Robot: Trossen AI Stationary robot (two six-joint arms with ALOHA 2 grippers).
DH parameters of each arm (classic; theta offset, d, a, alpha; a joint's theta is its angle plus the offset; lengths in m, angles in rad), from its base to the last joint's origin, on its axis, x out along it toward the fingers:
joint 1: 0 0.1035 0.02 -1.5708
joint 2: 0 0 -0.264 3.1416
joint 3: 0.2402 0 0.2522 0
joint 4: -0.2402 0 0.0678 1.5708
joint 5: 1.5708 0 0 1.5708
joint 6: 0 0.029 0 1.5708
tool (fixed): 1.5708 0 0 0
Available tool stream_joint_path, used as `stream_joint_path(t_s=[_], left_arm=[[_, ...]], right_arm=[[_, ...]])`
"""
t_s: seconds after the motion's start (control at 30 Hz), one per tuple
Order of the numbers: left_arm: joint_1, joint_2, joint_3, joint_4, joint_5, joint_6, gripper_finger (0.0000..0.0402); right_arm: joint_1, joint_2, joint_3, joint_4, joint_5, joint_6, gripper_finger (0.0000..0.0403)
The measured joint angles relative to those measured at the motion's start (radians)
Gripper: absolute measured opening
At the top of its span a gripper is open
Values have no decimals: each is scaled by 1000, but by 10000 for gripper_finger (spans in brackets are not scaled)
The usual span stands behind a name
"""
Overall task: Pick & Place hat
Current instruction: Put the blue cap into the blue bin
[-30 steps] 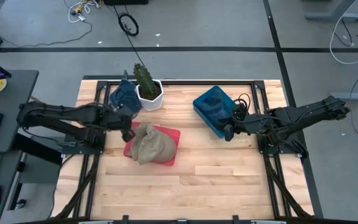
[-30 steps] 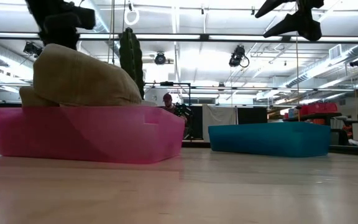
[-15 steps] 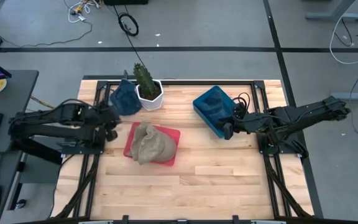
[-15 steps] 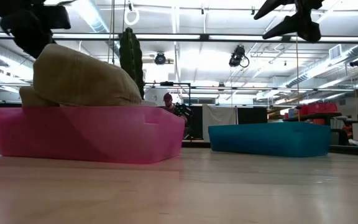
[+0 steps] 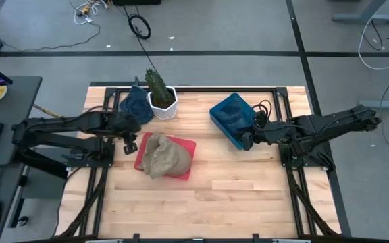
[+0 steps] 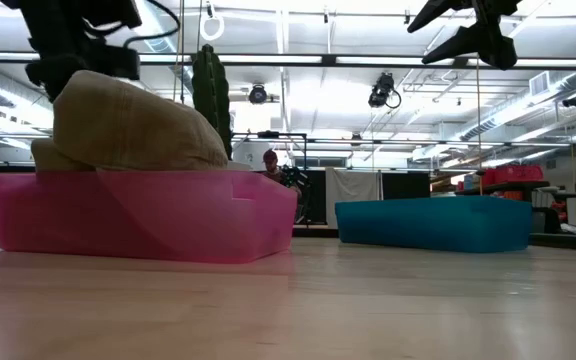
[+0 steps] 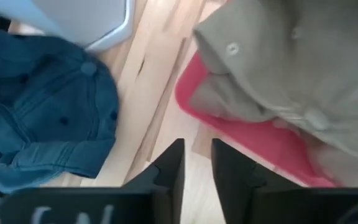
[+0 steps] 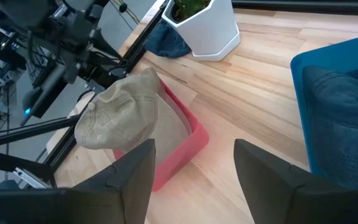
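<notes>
Down at table level, the pink bin [image 6: 143, 215] sits nearest, at the left of the frame, with the tan hat [image 6: 128, 125] heaped in it. Above its upper-left corner hangs the left gripper [image 5: 129, 140], fingers nearly together with a thin gap, nothing between them. Farther right, the right gripper [image 5: 246, 140] is spread beside the blue bin [image 5: 229, 120]. At the upper left lies a denim hat [image 5: 134, 104] touching the white cactus pot [image 5: 162, 102].

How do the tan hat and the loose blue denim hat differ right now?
The tan hat sits piled in the pink bin; the denim hat lies on the table beside the white planter, in no bin. The tan one looks bulkier, the denim one flatter. Neither is held; the left pincer hovers empty between them.
</notes>
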State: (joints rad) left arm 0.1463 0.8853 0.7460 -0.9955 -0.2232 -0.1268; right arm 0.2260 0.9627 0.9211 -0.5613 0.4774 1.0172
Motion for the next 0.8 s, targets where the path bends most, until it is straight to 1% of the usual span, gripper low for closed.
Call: stream_joint_path(t_s=[0.1,0.2,0.33,0.47,0.53,0.67,0.8], left_arm=[[14,23,0,-5,-37,-44,119],[24,24,0,-6,-66,-50,154],[26,24,0,-6,-80,-18,198],[25,25,0,8,-84,52,241],[25,25,0,7,-94,55,260],[25,32,1,7,-122,73,289],[25,73,2,-5,-121,94,300]], right_arm=[[0,0,0,0,-7,0,222],[0,0,0,-1,-14,-3,222],[0,0,0,-3,-15,-6,222],[0,0,0,-4,-15,-20,222],[0,0,0,-4,-15,-25,222],[0,0,0,-4,-23,-31,222],[0,0,0,-5,-26,-35,222]])
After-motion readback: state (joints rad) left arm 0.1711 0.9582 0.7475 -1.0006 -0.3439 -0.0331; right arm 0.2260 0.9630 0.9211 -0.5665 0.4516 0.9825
